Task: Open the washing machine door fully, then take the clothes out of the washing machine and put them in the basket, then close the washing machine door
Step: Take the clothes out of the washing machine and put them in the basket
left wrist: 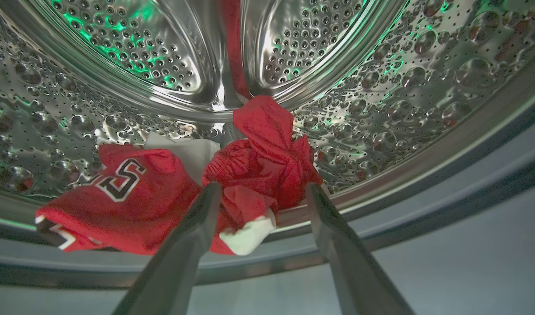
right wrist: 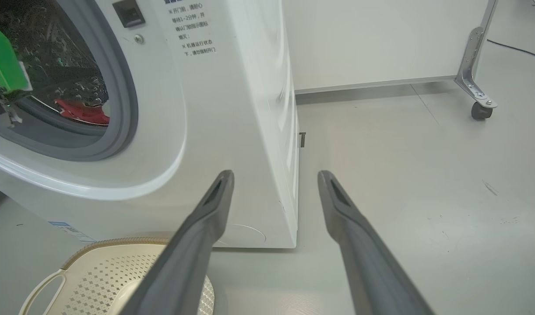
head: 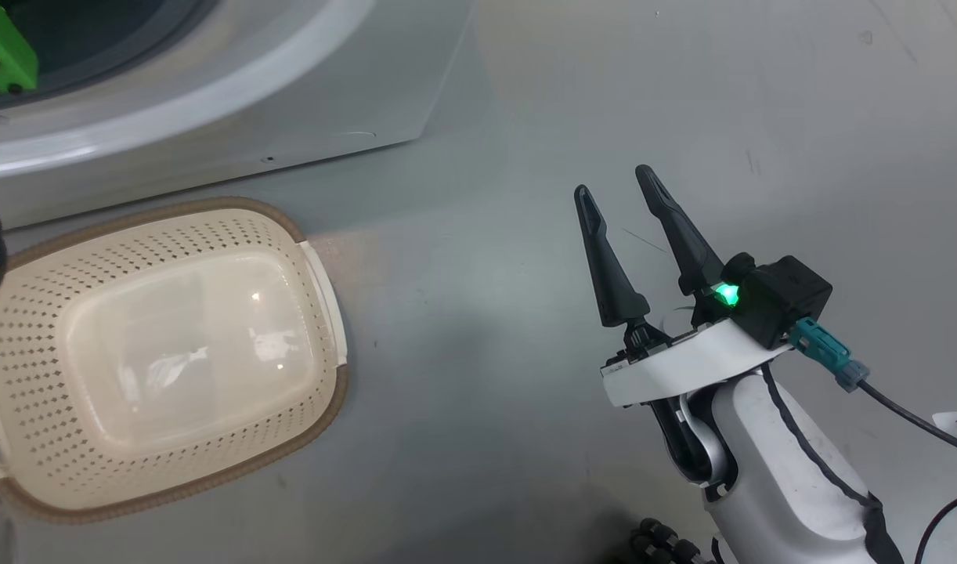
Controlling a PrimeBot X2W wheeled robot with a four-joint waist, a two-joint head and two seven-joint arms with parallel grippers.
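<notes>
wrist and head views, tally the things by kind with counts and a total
white front-loading washing machine: 1
cream perforated plastic basket: 1
red garments with white trim: 2, numbered jersey, bunched piece
dark two-finger grippers: 2, left gripper, right gripper
total: 6

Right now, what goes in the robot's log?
left fingers: open, straddling clothes in drum | right fingers: open, holding nothing | basket: no clothes yet

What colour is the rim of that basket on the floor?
Brown, woven-looking, around the cream basket; clearest in the head view.
</notes>
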